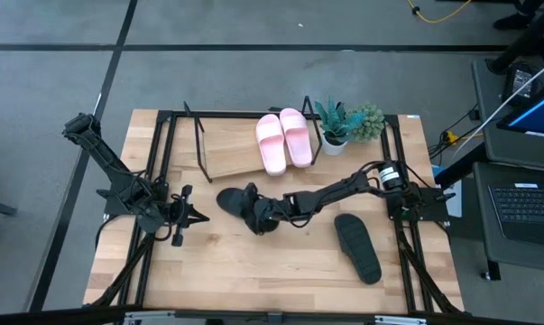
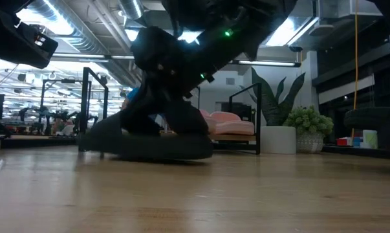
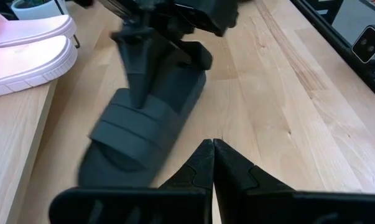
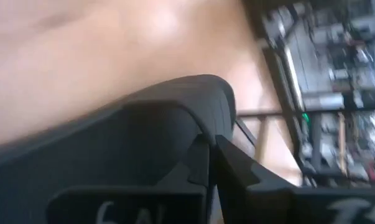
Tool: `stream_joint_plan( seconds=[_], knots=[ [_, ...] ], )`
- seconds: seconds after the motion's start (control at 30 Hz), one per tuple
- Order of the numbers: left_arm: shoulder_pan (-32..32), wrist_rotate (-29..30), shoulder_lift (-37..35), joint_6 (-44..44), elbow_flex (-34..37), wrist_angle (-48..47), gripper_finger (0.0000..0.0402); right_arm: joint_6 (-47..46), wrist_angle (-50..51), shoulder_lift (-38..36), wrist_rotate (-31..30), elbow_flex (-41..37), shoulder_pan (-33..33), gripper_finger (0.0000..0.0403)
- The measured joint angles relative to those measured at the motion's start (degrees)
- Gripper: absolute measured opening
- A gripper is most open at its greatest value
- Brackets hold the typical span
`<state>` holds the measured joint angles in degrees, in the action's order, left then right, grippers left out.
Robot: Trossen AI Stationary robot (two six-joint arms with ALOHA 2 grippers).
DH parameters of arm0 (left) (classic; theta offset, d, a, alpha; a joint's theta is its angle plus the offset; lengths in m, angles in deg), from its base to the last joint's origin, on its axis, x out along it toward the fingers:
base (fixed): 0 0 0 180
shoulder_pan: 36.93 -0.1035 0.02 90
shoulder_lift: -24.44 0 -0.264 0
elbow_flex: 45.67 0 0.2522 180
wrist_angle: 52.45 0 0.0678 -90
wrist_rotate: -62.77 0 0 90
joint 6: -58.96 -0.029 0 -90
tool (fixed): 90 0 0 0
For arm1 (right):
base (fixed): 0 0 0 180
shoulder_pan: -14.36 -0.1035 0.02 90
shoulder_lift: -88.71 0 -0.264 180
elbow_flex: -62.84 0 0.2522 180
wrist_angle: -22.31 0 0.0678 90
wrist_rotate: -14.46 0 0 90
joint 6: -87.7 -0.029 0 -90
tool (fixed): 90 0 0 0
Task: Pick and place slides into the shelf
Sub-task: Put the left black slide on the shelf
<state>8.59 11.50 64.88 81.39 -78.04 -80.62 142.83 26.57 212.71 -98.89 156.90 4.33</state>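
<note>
Two pink slides (image 1: 283, 140) sit on the shelf (image 1: 226, 153). The right gripper (image 1: 270, 215) has its fingers closed on one black slide (image 1: 244, 206); another (image 1: 357, 246) waits on the tabletop (image 1: 253, 271). The left gripper (image 1: 192, 216) rests with fingers closed, empty.

Shelf half free, centre of tabletop crowded.
Left half of shelf (image 1: 226, 153) bare; pink slides (image 1: 283, 139) fill its right end. Right arm (image 1: 344, 188) and black slide (image 1: 246, 206) block the tabletop (image 1: 253, 271) centre.
</note>
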Motion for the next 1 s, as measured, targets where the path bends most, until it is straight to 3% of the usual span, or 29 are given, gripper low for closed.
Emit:
stream_joint_plan(
  seconds=[0.23, 0.37, 0.57, 0.77, 1.0],
  knots=[
    [0.02, -0.01, 0.0, 0.11, 0.0, 0.02, 0.0, -2.5, 9.81, -1.11, -2.13, 8.96, 0.12, 0.0012],
    [0.02, -0.01, 0.0, 0.11, 0.0, 0.0, 0.0, -2.66, 19.15, -1.11, -8.03, 15.71, 0.11, 0.0012],
    [0.02, -0.01, 0.02, 0.04, 0.0, -0.04, 0.0, -7.69, 31.14, -1.11, -12.2, 24.58, 1.01, 0.0012],
    [0.02, 0.01, 0.02, 0.04, 0.0, -0.11, 0.0, -13.8, 37.53, -1.11, -14.86, 30.95, 3.68, 0.0012],
    [0.02, 0.01, 0.03, 0.03, 0.0, -0.11, 0.0, -20.24, 37.73, -1.18, -15.71, 34.41, 7.46, 0.0012]
  ],
)
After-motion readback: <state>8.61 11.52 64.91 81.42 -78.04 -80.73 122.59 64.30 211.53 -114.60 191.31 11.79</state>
